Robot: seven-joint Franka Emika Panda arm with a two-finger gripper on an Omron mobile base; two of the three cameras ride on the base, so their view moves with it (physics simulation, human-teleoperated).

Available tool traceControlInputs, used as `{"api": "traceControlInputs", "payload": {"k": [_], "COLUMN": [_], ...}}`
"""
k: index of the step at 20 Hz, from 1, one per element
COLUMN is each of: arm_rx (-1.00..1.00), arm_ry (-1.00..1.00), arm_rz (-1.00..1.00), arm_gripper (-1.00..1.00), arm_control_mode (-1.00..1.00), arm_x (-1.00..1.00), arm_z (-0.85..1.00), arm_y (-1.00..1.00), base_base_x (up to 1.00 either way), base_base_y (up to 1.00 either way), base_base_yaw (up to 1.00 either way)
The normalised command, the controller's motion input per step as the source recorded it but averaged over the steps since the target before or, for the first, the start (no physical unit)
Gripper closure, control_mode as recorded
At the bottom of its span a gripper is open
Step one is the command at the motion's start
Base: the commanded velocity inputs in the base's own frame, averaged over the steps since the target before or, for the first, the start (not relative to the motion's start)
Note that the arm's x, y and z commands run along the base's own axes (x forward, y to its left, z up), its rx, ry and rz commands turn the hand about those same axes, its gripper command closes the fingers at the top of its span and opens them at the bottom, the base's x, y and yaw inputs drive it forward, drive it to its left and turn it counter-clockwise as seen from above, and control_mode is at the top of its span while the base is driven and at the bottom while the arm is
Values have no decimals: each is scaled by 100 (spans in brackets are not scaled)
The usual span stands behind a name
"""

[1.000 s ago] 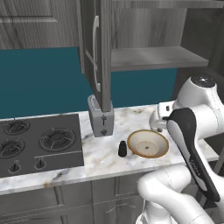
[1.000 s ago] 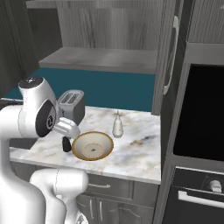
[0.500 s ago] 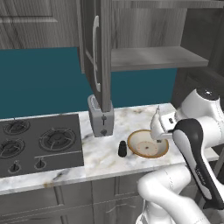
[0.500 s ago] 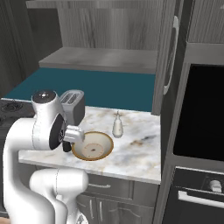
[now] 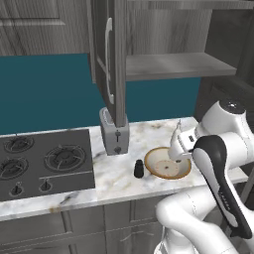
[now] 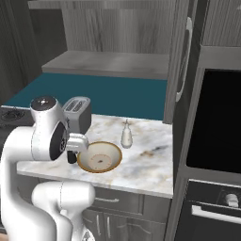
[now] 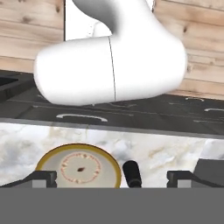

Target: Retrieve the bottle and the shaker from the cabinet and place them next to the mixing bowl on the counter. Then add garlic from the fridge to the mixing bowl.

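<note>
The tan mixing bowl sits on the marble counter. A small black shaker stands just left of it, toward the toaster. The pale bottle stands upright behind the bowl. My gripper hangs high above the counter's front edge, looking toward the robot's body and down on bowl and shaker. It is open, its fingertips far apart with nothing between them. The upper cabinet stands open with a bare shelf. Garlic and fridge are out of view.
A silver toaster stands left of the bowl under the open cabinet door. A black cooktop lies at the far left. A tall oven unit bounds the counter on the right.
The arm has folded and its upper joints have shifted, leaving the hand high above the counter, on the robot's side of the bowl. Bottle, shaker and bowl have not moved. The gripper stays open.
</note>
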Motion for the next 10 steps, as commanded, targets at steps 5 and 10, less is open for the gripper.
{"api": "traceControlInputs", "payload": {"k": [5, 10], "arm_rx": [-1, 0], "arm_ry": [-1, 0], "arm_rz": [1, 0], "arm_gripper": [-100, -100], "arm_control_mode": [100, 100], "arm_x": [0, 0], "arm_z": [0, 0], "arm_y": [7, 0], "base_base_x": [-4, -15], "base_base_y": [2, 12], "base_base_yaw": [0, 11]}}
